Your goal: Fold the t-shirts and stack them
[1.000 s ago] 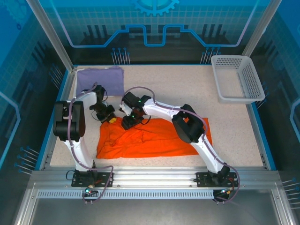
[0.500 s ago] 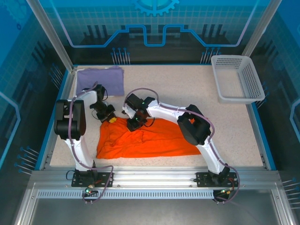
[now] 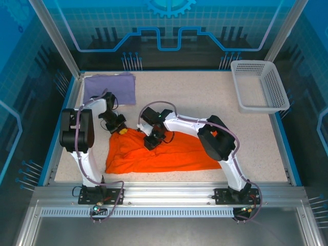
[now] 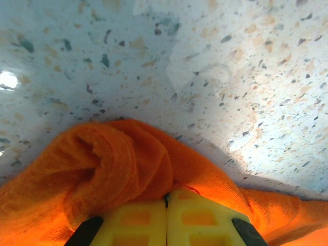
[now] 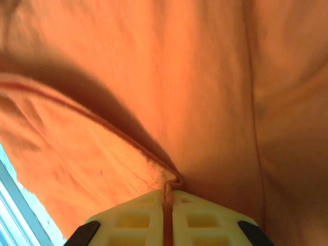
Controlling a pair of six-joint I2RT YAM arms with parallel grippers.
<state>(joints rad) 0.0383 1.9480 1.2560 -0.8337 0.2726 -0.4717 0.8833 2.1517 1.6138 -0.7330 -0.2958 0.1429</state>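
The orange t-shirt (image 3: pixel 133 156) lies crumpled by the near edge of the worktop (image 3: pixel 205 97), with the left gripper (image 4: pixel 166 218) and the right gripper (image 5: pixel 167 205) both clenched on its cloth. The lavender t-shirt (image 3: pixel 110 86) lies at the far left corner.

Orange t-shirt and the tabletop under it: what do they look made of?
Orange t-shirt: soft matte knit cloth, probably cotton jersey; it bunches in rounded folds and shows a fine weave. Tabletop: hard, smooth, speckled like terrazzo or a printed laminate, with a bright glare spot.
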